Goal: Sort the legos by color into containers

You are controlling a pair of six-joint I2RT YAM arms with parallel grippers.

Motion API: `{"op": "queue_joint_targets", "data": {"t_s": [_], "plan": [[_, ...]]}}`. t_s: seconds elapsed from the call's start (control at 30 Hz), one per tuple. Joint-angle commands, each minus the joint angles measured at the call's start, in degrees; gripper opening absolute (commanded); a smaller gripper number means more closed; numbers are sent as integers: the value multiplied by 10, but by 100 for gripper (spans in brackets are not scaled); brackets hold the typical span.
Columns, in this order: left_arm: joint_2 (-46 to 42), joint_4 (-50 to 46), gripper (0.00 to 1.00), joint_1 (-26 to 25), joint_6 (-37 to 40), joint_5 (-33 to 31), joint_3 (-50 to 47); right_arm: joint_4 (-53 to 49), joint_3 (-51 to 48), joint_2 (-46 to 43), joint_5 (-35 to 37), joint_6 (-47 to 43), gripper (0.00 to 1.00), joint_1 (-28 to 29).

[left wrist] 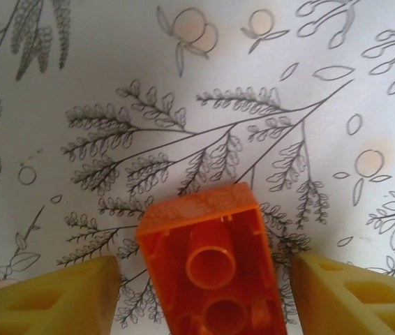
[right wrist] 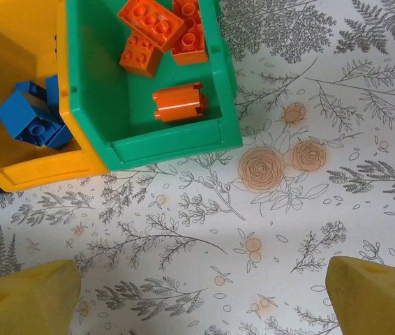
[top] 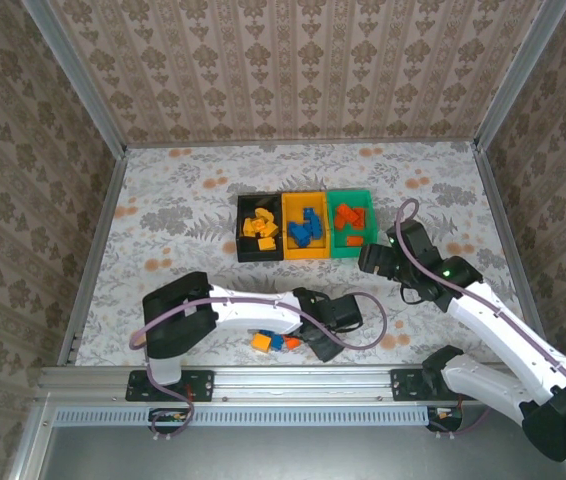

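Near the front edge of the bench [top: 178, 205], the left jaws stand spread on either side of a red-orange lego [left wrist: 210, 262], touching neither of its long sides. The brick lies hollow side up and a little skewed to the jaws. If they close as they stand, one corner would likely meet first, and the smooth plastic could twist or squirt out. A blue lego [top: 276, 342] and a yellow-orange lego [top: 261, 343] lie just left of it, so a sideways nudge might scatter them or push one toward the near rail.

The brick belongs in the green bin [right wrist: 148, 139], which already holds red-orange bricks. The right jaws hover over bare bench just near of that bin, spread and empty. A carry from the left could therefore bring the two arms into contact, or a hurried release could drop the brick into the neighbouring yellow-orange bin [right wrist: 23, 63] among the blue ones.
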Motion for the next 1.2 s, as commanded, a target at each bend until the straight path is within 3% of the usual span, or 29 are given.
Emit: {"op": "queue_joint_targets", "data": {"t_s": [0.0, 0.13, 0.3, 0.57, 0.73, 0.93, 1.17], "plan": [[-2, -1, 59, 0, 13, 1, -1, -11, 18, -13, 0, -14, 92, -7], [-5, -2, 44, 0, 22, 0, 0, -13, 17, -15, 1, -13, 92, -17], [-23, 3, 33, 0, 19, -18, -10, -12, 12, -21, 3, -5, 93, -26], [-156, 27, 32, 44, 26, -91, -15, -6, 3, -24, -5, 2, 92, -37], [-194, 89, 33, 131, 46, -86, 16, 4, -9, -22, -12, 10, 92, -40], [-91, 116, 35, 227, 68, -20, 152, 8, -16, -16, -16, 17, 92, -42], [68, 88, 34, 265, 69, 30, 323, 7, -26, -15, -17, 19, 92, -44]]}}
